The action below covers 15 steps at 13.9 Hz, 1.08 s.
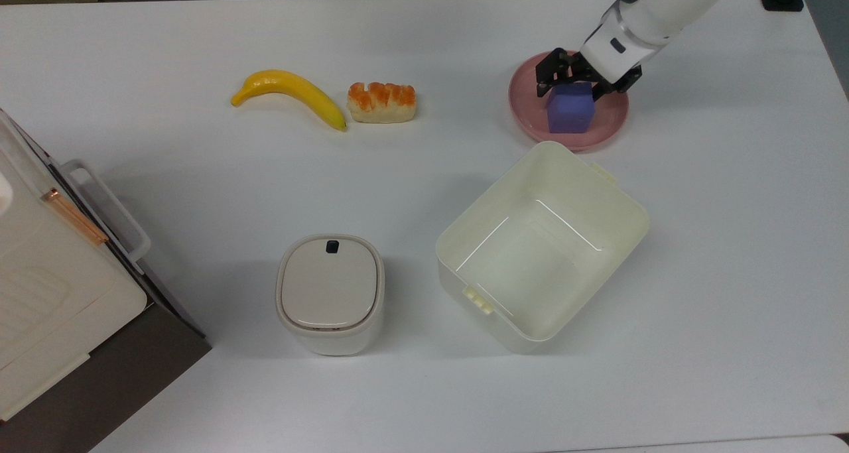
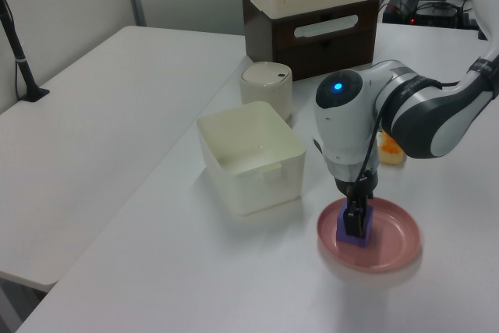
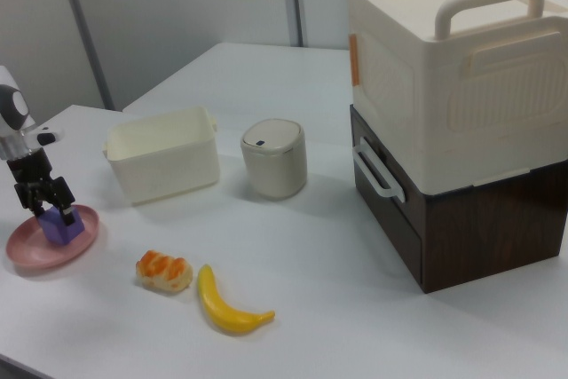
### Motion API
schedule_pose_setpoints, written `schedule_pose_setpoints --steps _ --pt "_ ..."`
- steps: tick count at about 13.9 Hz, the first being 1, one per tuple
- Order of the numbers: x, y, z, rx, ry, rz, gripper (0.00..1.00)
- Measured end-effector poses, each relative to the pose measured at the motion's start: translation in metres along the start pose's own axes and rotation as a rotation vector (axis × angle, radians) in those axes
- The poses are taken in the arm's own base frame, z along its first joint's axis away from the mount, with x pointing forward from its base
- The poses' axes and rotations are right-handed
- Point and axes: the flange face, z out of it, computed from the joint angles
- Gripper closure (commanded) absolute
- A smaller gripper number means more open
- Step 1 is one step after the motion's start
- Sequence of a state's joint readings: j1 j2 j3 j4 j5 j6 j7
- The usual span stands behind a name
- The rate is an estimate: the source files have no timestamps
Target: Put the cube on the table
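Top view: the black two-finger gripper [image 1: 574,88] stands low over the round pink plate [image 1: 610,123] at the bench's two o'clock corner, its fingers spread wider than the small matte periwinkle cube [image 1: 570,111] and straddling the cube's twelve o'clock end. The pads are not pressing the cube's sides. The cube sits on the plate, a little toward six o'clock of the plate's centre, not on the white bench [image 1: 424,174] itself.

In the left view the gripper [image 2: 357,217] comes straight down from the white wrist, and a dark finger covers much of the cube [image 2: 344,235], so the cube shows only on either side of it and below. In the right view the gripper [image 3: 46,198] brackets the top of the cube [image 3: 62,227], and the arm is cut off by the frame's edge.

Outward at six o'clock of the plate, just beside it, stands the open cream rectangular plastic bin [image 1: 613,204]. Well apart at nine o'clock lie the orange-topped bread piece [image 1: 382,101] and, just beside it, the yellow banana [image 1: 292,91]. Toward seven o'clock stands the small rounded cream canister with a closed lid [image 1: 329,292]. At the far nine o'clock edge a cream handled case on a dark brown drawer unit [image 1: 46,274] is cut off by the frame.
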<state>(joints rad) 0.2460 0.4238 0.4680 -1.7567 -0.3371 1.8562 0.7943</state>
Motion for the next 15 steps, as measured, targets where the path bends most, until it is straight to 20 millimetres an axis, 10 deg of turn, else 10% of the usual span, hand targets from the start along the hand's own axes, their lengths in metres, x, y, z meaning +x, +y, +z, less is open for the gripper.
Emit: schedule_pose_setpoints --steps 4,11,15 --pt "0.006 0.006 0.008 -0.001 -0.015 0.012 0.99" --pt "0.005 0.002 0.002 0.005 -0.005 0.062 1.00" --pt "0.015 0.023 -0.038 0.048 0.051 0.127 1.00"
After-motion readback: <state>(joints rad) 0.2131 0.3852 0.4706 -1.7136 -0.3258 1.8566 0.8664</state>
